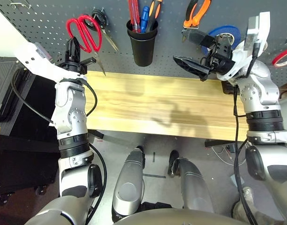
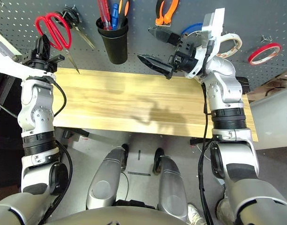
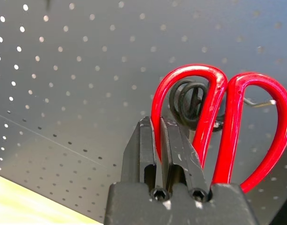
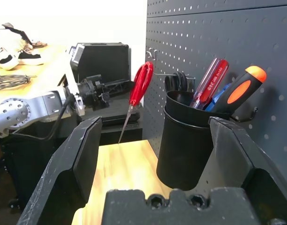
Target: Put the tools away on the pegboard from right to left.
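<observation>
At the left end of the pegboard (image 1: 49,14), the red-handled scissors (image 1: 83,31) are held by the left gripper at a hook beside black-handled scissors (image 1: 102,22), blades pointing down toward the wooden table (image 1: 148,103). The left gripper (image 3: 170,140) sits just in front of the red handles with its fingers pressed together; in the left wrist view they appear to close on the near handle loop, which runs between them. The right gripper (image 2: 155,49) is held with its fingers spread wide and empty, near the orange-and-black-handled pliers (image 1: 196,13), which hang on the board. The slim red-handled screwdriver (image 1: 133,14) stands in the black cup (image 1: 142,44), and the cream tape roll (image 2: 228,44) hangs behind the right wrist. The red-handled scissors are still in the left gripper, so the step in hand is judged to be hanging them on the hook and letting go. To do this well, the arm should let go once the scissors hang, then draw straight back from the board, away from the loops, so that no finger catches a handle and lifts the scissors off the hook.
</observation>
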You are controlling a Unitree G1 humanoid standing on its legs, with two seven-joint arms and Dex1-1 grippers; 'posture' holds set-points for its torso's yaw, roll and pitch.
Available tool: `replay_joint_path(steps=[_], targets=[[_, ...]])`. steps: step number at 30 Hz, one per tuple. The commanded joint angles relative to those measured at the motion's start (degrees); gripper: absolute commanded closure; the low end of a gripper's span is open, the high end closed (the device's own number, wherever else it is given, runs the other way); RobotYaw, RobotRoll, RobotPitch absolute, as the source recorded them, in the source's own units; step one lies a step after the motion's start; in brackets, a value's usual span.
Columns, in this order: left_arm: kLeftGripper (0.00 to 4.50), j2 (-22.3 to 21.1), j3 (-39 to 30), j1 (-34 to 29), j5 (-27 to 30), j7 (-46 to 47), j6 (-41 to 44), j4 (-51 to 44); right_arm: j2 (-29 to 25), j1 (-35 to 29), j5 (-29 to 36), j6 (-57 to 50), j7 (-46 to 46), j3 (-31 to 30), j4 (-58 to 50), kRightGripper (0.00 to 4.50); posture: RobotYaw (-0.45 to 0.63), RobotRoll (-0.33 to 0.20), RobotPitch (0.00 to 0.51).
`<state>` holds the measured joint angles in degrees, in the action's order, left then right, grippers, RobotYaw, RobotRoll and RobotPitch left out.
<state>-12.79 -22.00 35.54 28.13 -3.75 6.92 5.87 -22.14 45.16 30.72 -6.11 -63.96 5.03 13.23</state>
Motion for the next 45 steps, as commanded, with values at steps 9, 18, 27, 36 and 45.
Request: replay_joint_path(steps=[9,18,27,36,45], targets=[[4.48,-2.75,0.74,8.48,-4.05,-3.40,-5.34,17.32,1.21,0.11,-2.40,2.35,0.45,-1.42,-0.42,0.00,0.31,0.000,0.250],[2.10,-4.14,5.03,10.49,-8.45,-7.46,-5.87,24.64,2.75,-0.63,-3.76,4.11,1.64,-2.15,0.14,0.00,0.30,0.000,0.251],[0.06,-5.22,8.68,-0.50,-9.84,-11.69,-1.44,13.61,4.22,-3.49,-5.85,5.63,5.89,-1.96,0.21,0.00,0.30,0.000,0.252],[0.06,-6.49,6.72,-13.89,-7.87,-15.46,-1.59,2.28,5.40,-9.54,-10.83,7.26,21.07,0.97,0.56,0.00,0.30,0.000,0.244],[0.06,-8.28,3.54,-19.40,-8.15,-19.02,-8.29,4.59,7.70,-15.25,-16.15,11.40,36.76,4.07,2.54,0.00,0.28,0.000,0.225]])
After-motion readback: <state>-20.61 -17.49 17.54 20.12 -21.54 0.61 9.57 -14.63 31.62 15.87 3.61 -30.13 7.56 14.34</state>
